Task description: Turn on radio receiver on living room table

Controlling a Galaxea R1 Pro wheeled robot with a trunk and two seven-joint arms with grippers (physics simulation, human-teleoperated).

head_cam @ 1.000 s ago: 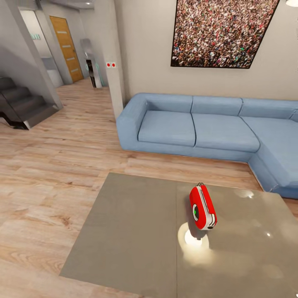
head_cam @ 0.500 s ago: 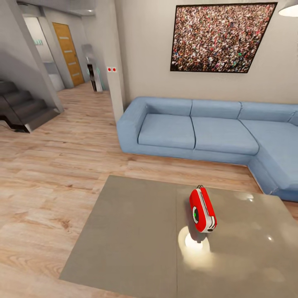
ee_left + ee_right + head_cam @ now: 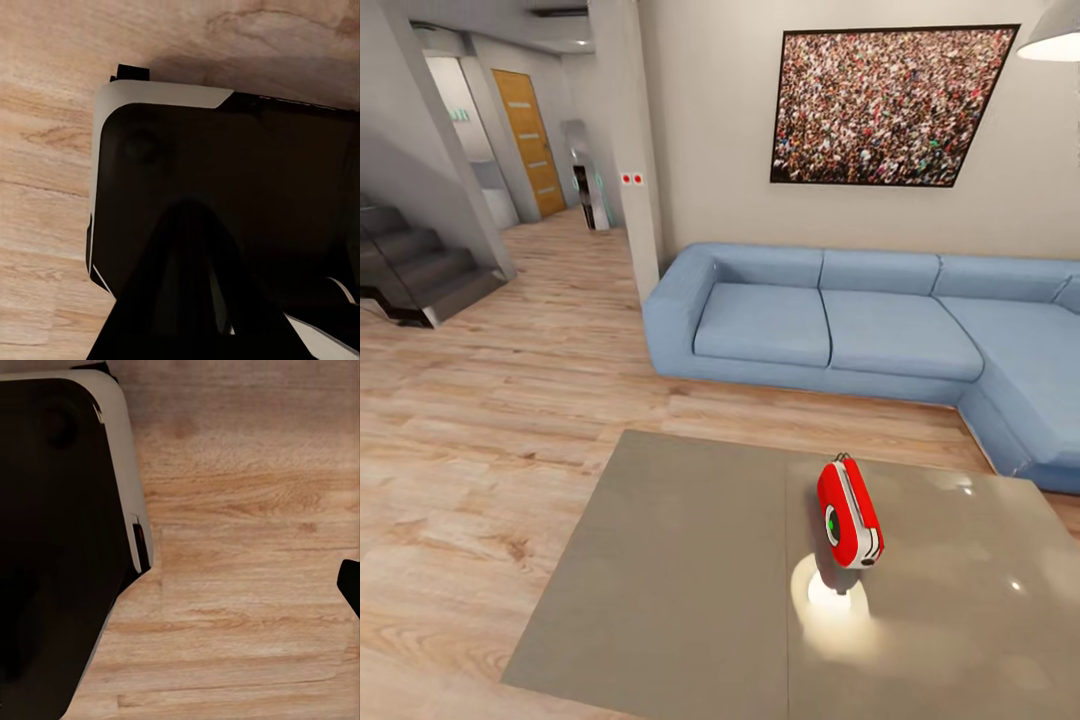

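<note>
The red radio receiver stands on its edge on the grey glossy table, right of the table's middle. Its round dial faces left and its thin wire handle is on top. A bright lamp reflection lies on the tabletop just in front of it. In the left wrist view, my left gripper is a dark shape over the robot's black-and-white base; its jaws blur together. In the right wrist view, one dark fingertip pokes in over the plank floor.
A light blue sectional sofa runs behind the table and wraps round its right side. The crowd picture hangs above it. Wood floor stretches left toward dark stairs, a pillar and a wooden door.
The head camera has tilted up a little: the picture, sofa and table sit lower in view and a lamp shade has appeared at the top right. The radio has stayed put on the table.
</note>
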